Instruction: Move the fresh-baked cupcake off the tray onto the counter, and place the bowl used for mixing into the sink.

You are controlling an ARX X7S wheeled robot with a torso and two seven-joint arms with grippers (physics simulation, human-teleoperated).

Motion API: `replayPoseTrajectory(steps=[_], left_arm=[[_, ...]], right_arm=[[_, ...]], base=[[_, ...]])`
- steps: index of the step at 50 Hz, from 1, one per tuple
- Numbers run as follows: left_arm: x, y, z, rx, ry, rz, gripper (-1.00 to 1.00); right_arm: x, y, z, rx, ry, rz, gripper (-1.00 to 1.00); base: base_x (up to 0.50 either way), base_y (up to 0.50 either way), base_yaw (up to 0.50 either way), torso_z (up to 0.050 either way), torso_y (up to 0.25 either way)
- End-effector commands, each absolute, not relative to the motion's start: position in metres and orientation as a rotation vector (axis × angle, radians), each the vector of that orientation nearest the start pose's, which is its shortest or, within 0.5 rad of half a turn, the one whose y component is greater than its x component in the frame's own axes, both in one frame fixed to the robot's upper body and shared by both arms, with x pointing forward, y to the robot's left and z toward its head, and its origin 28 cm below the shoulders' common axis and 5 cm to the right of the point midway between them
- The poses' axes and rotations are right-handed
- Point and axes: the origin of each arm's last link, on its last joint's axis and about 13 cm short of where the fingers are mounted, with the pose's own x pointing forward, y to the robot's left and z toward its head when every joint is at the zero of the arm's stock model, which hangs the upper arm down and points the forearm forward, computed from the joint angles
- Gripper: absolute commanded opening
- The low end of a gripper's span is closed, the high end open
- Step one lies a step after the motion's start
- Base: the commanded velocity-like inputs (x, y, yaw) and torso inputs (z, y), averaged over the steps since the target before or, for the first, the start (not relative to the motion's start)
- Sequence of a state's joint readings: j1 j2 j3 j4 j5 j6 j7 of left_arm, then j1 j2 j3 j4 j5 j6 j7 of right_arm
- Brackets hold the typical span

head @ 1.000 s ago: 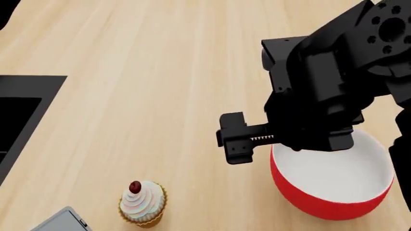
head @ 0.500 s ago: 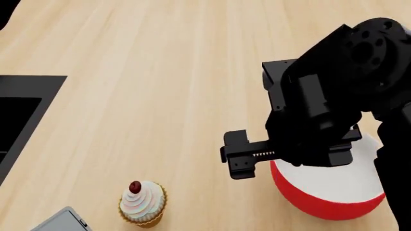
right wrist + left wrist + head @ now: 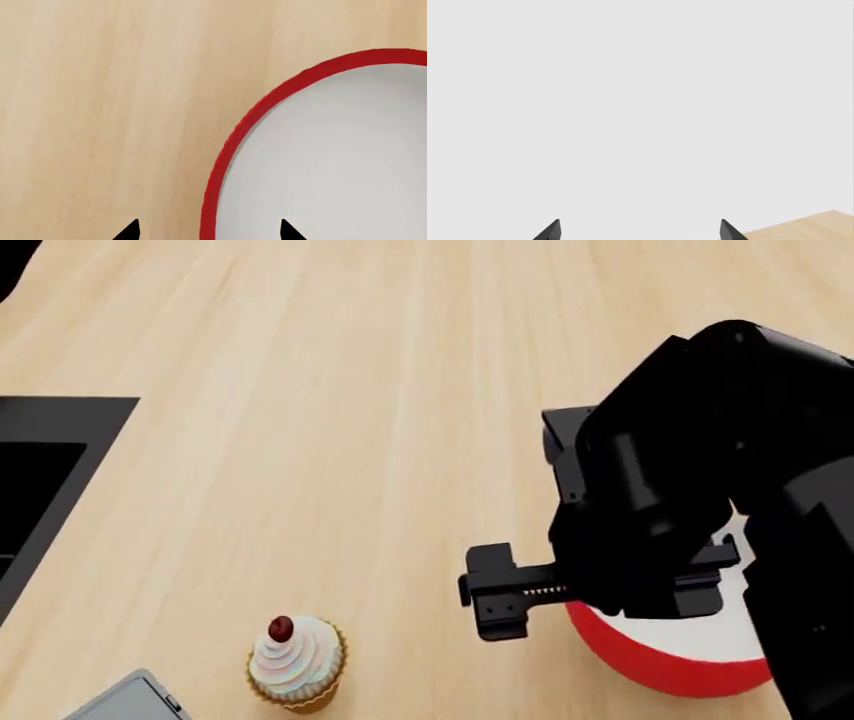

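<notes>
right end effector (image 3: 208,231) spread open astride the bowl (image 3: 333,160) rim, gripping nothing; left end effector (image 3: 639,230) open, empty.

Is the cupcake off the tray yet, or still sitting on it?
Off. In the head view the cupcake stands upright on the bare counter, beside the tray corner and not touching it.

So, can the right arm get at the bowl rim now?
Probably yes: the open right gripper straddles the bowl rim, one fingertip outside and one inside, with only bare counter beside it.
</notes>
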State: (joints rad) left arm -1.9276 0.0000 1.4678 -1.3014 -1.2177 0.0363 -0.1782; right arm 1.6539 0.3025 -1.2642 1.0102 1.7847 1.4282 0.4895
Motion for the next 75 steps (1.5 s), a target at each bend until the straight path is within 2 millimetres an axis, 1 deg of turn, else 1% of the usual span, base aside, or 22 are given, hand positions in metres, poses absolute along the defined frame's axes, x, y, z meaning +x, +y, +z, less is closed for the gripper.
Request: replayPoseTrajectory(steps=[1, 2, 3, 8, 17, 25, 29, 33, 35, 37, 41, 49, 51, 58, 60, 62, 70, 75], left_arm=[[0.417, 0.168, 0.422, 0.246, -0.504, -0.053, 1.00], [0.417, 0.168, 0.422, 0.245, -0.505, -0.053, 1.00], [0.417, 0.168, 0.422, 0.245, -0.505, -0.053, 1.00], [0.417, 0.168, 0.422, 0.245, -0.505, -0.053, 1.00], [0.417, 0.168, 0.422, 0.243, -0.505, -0.054, 1.00], [0.417, 0.168, 0.422, 0.245, -0.505, -0.054, 1.00], [0.417, 0.169, 0.422, 0.236, -0.506, -0.044, 1.00], [0.416, 0.168, 0.422, 0.241, -0.503, -0.048, 1.00], [0.417, 0.168, 0.422, 0.243, -0.502, -0.049, 1.00], [0.416, 0.168, 0.422, 0.241, -0.502, -0.048, 1.00], [0.417, 0.168, 0.422, 0.242, -0.501, -0.048, 1.00], [0.417, 0.169, 0.422, 0.241, -0.503, -0.047, 1.00], [0.417, 0.169, 0.422, 0.241, -0.503, -0.047, 1.00], [0.417, 0.169, 0.422, 0.241, -0.503, -0.046, 1.00], [0.416, 0.168, 0.422, 0.243, -0.503, -0.046, 1.00], [0.417, 0.169, 0.422, 0.243, -0.502, -0.045, 1.00], [0.417, 0.169, 0.422, 0.245, -0.501, -0.045, 1.00], [0.417, 0.168, 0.422, 0.245, -0.500, -0.045, 1.00]], right_arm=[[0.352, -0.116, 0.258, -0.122, 1.256, 0.139, 1.00], [0.351, -0.116, 0.258, -0.127, 1.256, 0.153, 1.00], [0.351, -0.116, 0.258, -0.128, 1.258, 0.142, -1.00], [0.350, -0.116, 0.257, -0.133, 1.256, 0.147, -1.00], [0.348, -0.115, 0.266, -0.158, 1.231, 0.142, -1.00], [0.344, -0.110, 0.293, -0.239, 1.178, 0.147, -1.00], [0.342, -0.111, 0.303, -0.256, 1.165, 0.139, -1.00], [0.341, -0.111, 0.319, -0.284, 1.129, 0.137, -1.00], [0.342, -0.114, 0.321, -0.279, 1.126, 0.126, -1.00], [0.341, -0.114, 0.328, -0.288, 1.110, 0.127, -1.00], [0.341, -0.114, 0.335, -0.300, 1.092, 0.131, -1.00], [0.341, -0.112, 0.342, -0.335, 1.071, 0.153, -1.00], [0.341, -0.108, 0.343, -0.377, 1.059, 0.201, -1.00], [0.342, -0.106, 0.348, -0.452, 1.036, 0.171, -1.00], [0.342, -0.103, 0.347, -0.528, 1.047, 0.147, -1.00], [0.343, -0.104, 0.347, -0.558, 1.051, 0.122, -1.00], [0.344, -0.103, 0.345, -0.582, 1.049, 0.137, -1.00], [0.344, -0.100, 0.347, -0.581, 1.033, 0.156, -1.00]], base=[[0.00, 0.00, 0.00, 0.000, 0.000], [0.00, 0.00, 0.00, 0.000, 0.000], [0.00, 0.00, 0.00, 0.000, 0.000], [0.00, 0.00, 0.00, 0.000, 0.000], [0.00, 0.00, 0.00, 0.000, 0.000], [0.00, 0.00, 0.00, 0.000, 0.000], [0.00, 0.00, 0.00, 0.000, 0.000], [0.00, 0.00, 0.00, 0.000, 0.000], [0.00, 0.00, 0.00, 0.000, 0.000], [0.00, 0.00, 0.00, 0.000, 0.000], [0.00, 0.00, 0.00, 0.000, 0.000], [0.00, 0.00, 0.00, 0.000, 0.000], [0.00, 0.00, 0.00, 0.000, 0.000], [0.00, 0.00, 0.00, 0.000, 0.000], [0.00, 0.00, 0.00, 0.000, 0.000], [0.00, 0.00, 0.00, 0.000, 0.000], [0.00, 0.00, 0.00, 0.000, 0.001], [0.00, 0.00, 0.00, 0.000, 0.000]])
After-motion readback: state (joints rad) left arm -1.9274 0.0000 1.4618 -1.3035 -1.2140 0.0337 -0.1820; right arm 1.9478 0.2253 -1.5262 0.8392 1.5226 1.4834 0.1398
